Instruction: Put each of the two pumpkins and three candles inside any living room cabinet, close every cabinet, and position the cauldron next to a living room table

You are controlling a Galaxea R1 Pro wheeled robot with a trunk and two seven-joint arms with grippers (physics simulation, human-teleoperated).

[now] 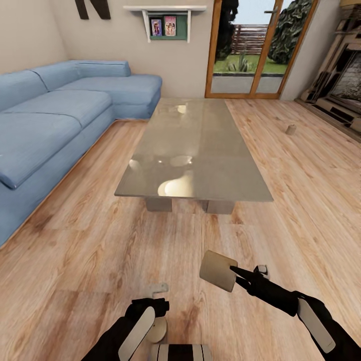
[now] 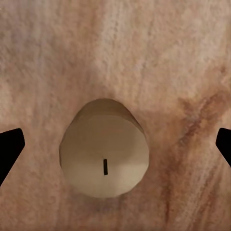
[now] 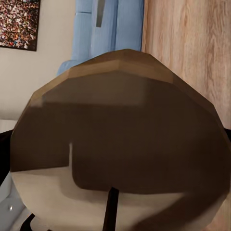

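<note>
Cream candle [image 1: 218,271] held aloft, tilted; second [image 2: 104,153] upright on floor; third [image 1: 291,129] far.

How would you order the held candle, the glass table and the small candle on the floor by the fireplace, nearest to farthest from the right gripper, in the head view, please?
1. Held candle, between the right gripper's fingers.
2. Glass table, ahead in mid-room.
3. Small candle, far right on the floor by the fireplace.

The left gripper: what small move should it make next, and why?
Probably lower straight down and close. The left gripper hangs open above a candle standing on the floor, centred between its fingers, while the right gripper already holds another candle.
</note>
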